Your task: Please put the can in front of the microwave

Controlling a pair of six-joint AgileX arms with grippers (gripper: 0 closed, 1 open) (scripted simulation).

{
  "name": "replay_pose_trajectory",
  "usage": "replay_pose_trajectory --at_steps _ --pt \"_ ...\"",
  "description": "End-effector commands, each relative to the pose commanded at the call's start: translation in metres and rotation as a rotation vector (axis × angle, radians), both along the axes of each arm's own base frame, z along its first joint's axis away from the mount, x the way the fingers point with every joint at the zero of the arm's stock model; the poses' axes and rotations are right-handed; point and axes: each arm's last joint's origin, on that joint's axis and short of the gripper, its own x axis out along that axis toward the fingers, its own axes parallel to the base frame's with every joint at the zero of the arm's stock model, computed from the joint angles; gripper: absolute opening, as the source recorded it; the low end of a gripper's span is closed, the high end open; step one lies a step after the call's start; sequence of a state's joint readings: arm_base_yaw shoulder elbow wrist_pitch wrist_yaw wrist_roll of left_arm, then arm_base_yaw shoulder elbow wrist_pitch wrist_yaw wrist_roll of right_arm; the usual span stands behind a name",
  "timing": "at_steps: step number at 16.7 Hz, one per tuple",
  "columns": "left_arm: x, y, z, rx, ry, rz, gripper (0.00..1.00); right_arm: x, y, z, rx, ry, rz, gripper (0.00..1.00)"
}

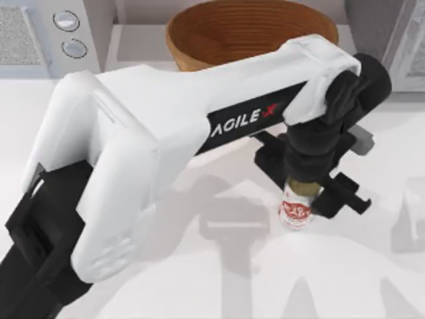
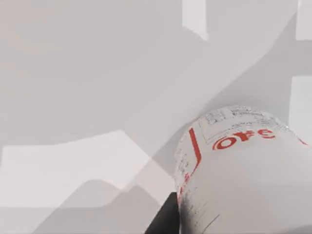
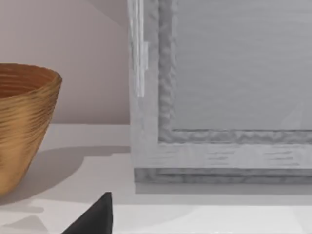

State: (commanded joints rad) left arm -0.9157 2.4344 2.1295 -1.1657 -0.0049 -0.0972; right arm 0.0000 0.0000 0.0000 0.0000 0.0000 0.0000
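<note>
The can (image 1: 296,209), a small white tin with a red label and a dull gold lid, stands upright right of the table's middle. My left arm reaches across from the lower left, and my left gripper (image 1: 302,193) comes down over the can, its black fingers (image 1: 337,193) against the sides, shut on it. In the left wrist view the can (image 2: 243,170) looms very close, with one dark finger (image 2: 168,219) beside it. The microwave (image 1: 89,30), light grey-white with two round silver dials, sits at the back left, far from the can.
A wicker bowl (image 1: 232,33) stands at the back centre, behind the left arm. A darker grey appliance (image 1: 398,33) fills the back right corner. The right wrist view faces that appliance (image 3: 219,97) and the bowl (image 3: 24,126), with a dark corner of my right gripper (image 3: 92,219) showing.
</note>
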Motion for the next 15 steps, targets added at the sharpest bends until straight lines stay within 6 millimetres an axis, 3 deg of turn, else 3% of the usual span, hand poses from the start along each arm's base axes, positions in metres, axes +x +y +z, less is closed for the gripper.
replay_pose_trajectory --at_steps 10,15 --pt "0.000 0.000 0.001 -0.001 -0.001 -0.002 0.00 0.000 0.000 0.000 0.000 0.000 0.000 1.00" --pt "0.001 0.000 0.032 -0.001 -0.001 0.000 0.00 0.000 0.000 0.000 0.000 0.000 0.000 1.00"
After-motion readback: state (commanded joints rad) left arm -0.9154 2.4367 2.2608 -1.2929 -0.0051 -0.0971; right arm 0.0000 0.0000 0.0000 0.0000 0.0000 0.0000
